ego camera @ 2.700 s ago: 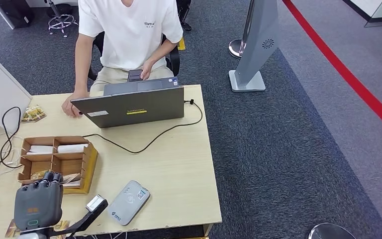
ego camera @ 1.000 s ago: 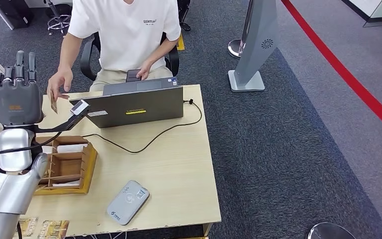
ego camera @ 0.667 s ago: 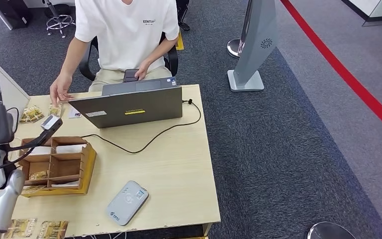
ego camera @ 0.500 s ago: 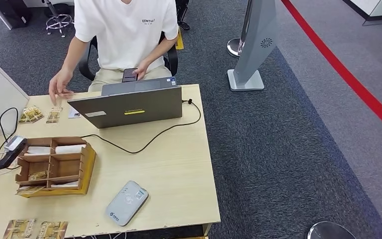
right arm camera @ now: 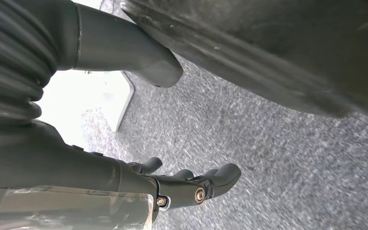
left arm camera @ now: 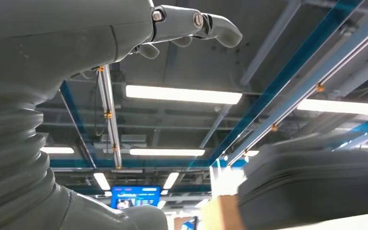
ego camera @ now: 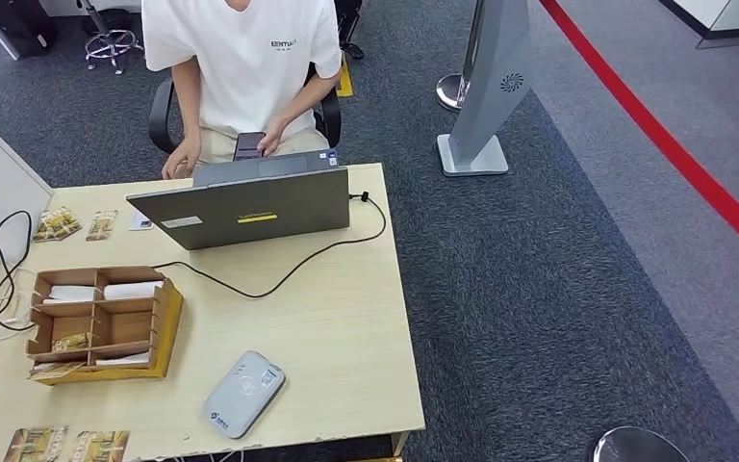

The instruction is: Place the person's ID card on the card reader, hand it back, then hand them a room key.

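I see a pale wood table (ego camera: 346, 337); grey card reader (ego camera: 243, 393); grey laptop (ego camera: 241, 207) with yellow sticker; black cable (ego camera: 279, 284); speckled dark-grey carpet (ego camera: 558, 289) with red stripe (ego camera: 674, 144).

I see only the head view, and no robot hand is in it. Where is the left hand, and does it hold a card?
Observer: The left hand is raised, with ceiling lights behind it; it holds nothing.
Operator: And the right hand?
Observer: The right hand hangs over grey carpet, fingers loosely apart, holding nothing.
Operator: Anything else near the left hand?
Observer: A dark, blurred object lies beyond it; I cannot tell what it is.
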Available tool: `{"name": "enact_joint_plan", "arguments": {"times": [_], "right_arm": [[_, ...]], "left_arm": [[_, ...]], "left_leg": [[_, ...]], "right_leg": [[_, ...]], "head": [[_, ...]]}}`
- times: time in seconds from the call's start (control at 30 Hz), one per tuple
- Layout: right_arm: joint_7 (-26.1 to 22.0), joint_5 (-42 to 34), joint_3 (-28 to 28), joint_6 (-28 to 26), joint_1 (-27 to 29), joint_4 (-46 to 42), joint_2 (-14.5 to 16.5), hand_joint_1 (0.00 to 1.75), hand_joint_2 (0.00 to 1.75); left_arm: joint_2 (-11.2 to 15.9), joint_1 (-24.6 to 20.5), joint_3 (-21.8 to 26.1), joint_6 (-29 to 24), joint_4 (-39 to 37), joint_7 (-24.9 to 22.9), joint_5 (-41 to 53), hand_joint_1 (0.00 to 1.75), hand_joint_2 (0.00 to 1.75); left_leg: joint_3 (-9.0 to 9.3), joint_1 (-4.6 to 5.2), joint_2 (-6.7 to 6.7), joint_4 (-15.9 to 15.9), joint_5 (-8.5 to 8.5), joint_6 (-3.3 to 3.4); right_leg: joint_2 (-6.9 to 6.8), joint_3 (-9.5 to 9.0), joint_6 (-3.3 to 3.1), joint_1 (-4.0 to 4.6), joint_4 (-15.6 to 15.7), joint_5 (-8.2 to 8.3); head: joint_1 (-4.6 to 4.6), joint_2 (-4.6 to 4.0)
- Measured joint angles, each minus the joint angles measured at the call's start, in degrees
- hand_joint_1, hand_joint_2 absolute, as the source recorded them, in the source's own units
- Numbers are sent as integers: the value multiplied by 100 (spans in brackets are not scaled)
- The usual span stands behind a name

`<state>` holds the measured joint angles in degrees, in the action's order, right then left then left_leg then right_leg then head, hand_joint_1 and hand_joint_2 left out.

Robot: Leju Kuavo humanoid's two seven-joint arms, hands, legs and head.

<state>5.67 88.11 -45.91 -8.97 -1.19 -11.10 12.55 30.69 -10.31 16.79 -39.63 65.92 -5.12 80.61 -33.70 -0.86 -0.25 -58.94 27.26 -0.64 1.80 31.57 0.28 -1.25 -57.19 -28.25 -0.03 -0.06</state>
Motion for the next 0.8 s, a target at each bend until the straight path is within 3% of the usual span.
{"name": "enact_joint_plan", "arguments": {"times": [0.1,0.23,0.3,0.37,0.47,0.57,0.8], "right_arm": [[6,-23,-1,-12,33,9,-4,0,175],[-44,-122,-27,-55,52,25,-8,0,175],[-39,-155,-51,-49,59,30,-9,0,175],[-13,-171,-68,-41,59,35,-9,0,175],[23,-173,-74,-86,56,44,-9,0,175],[35,-171,-75,-138,47,55,-10,0,175],[78,-109,-75,-120,21,65,-25,0,175]], "left_arm": [[221,341,1169,-1,-248,984,-479,0,175],[379,712,3075,38,-1167,2090,-682,0,175],[396,832,3962,241,-1827,2361,-914,0,175],[311,890,4729,606,-2495,2291,-1173,0,175],[-55,905,5684,1099,-3358,1935,-1632,0,175],[-597,906,6305,1350,-3974,1645,-1992,0,175],[-2042,801,6799,2605,-4822,1974,-2450,0,175]], "left_leg": [[1,-3,12,3,10,-7],[7,-10,14,7,25,-18],[9,-11,8,8,30,-16],[10,-9,-7,8,33,-14],[14,-2,-49,7,35,-10],[17,7,-80,6,34,-1],[19,35,-91,0,27,28]], "right_leg": [[12,7,-11,3,-3,-13],[10,4,-25,11,-3,-33],[3,1,-26,12,-2,-41],[-16,-4,-22,10,0,-47],[-55,-17,-8,3,7,-59],[-84,-30,2,-5,16,-65],[-97,-42,27,-33,24,-49]], "head": [[1,2],[-1,2],[-2,2],[-6,2],[-8,2],[1,2],[12,1]]}}
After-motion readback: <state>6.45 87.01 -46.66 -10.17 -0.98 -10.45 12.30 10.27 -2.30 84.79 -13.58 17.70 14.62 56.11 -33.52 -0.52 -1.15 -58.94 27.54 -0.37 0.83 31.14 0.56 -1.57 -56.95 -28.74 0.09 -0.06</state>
